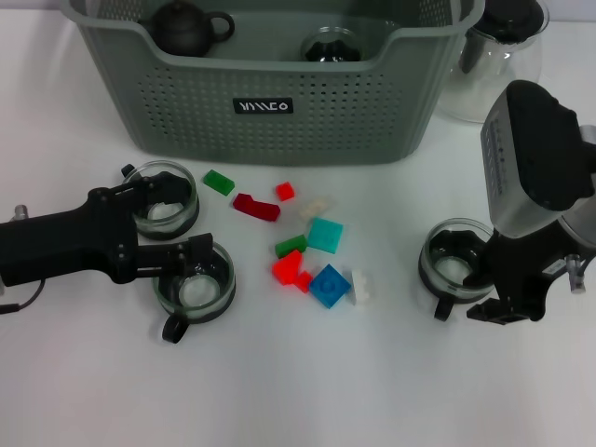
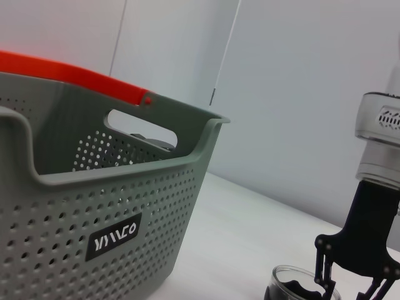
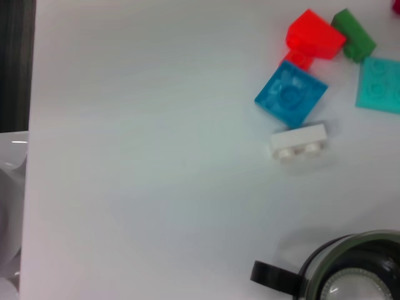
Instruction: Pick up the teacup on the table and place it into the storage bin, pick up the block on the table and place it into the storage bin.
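The grey-green storage bin (image 1: 279, 112) stands at the back and fills the left half of the left wrist view (image 2: 94, 206). Three glass teacups stand on the table: two at the left (image 1: 166, 200) (image 1: 196, 284) and one at the right (image 1: 454, 265). My left gripper (image 1: 182, 219) is held above the table between the two left cups, open, with its fingers about the farther one. My right gripper (image 1: 484, 291) is open at the right cup's rim; it also shows in the left wrist view (image 2: 350, 281). Several coloured blocks lie in the middle, among them a blue block (image 1: 330, 285) (image 3: 290, 94) and a white block (image 1: 363, 287) (image 3: 299, 141).
A dark teapot (image 1: 186, 28) and another glass cup (image 1: 331, 45) sit inside the bin. A clear glass pitcher (image 1: 498, 56) stands right of the bin, behind my right arm. Red (image 3: 312, 37), green (image 3: 353, 25) and teal (image 3: 381, 84) blocks lie close together.
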Available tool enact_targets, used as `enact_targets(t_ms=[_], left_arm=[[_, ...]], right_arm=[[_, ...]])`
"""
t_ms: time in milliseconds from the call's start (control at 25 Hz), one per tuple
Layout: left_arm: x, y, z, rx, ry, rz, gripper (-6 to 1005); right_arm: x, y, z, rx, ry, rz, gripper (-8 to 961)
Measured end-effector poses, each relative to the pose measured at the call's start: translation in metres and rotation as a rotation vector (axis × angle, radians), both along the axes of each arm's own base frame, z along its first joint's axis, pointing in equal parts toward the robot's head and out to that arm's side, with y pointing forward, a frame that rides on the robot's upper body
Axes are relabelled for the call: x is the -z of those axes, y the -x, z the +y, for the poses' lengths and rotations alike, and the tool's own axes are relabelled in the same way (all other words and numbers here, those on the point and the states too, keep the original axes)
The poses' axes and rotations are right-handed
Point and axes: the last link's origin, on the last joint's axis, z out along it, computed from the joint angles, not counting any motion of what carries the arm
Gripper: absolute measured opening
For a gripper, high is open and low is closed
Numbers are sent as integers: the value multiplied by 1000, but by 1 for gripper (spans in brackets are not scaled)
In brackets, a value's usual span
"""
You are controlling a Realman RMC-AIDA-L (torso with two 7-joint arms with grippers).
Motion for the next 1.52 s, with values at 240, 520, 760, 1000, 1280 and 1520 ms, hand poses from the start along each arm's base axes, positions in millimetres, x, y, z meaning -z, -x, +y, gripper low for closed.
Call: enact_targets(t_ms=[240,520,760,1000,1280,1520], left_arm=[[1,1,1,-9,-3,5,934],[3,2,0,-14,2,0,934],[2,2,0,-16,2,1,935],[2,3,0,-16,2,3,934],[4,4,1,-27,-5,10,935],[7,4,2,-39,-6,13,935]], right_arm=[[7,-8,4,14,-29,-28,310],[6,-7,5,26,-43,-22,231],[-4,-1,8,64,-47,23,85],[-54,42,7,55,-19,422,55],[-103,89,34,-16,-285,936,56],[-72,135,89,111,-532,961,56]])
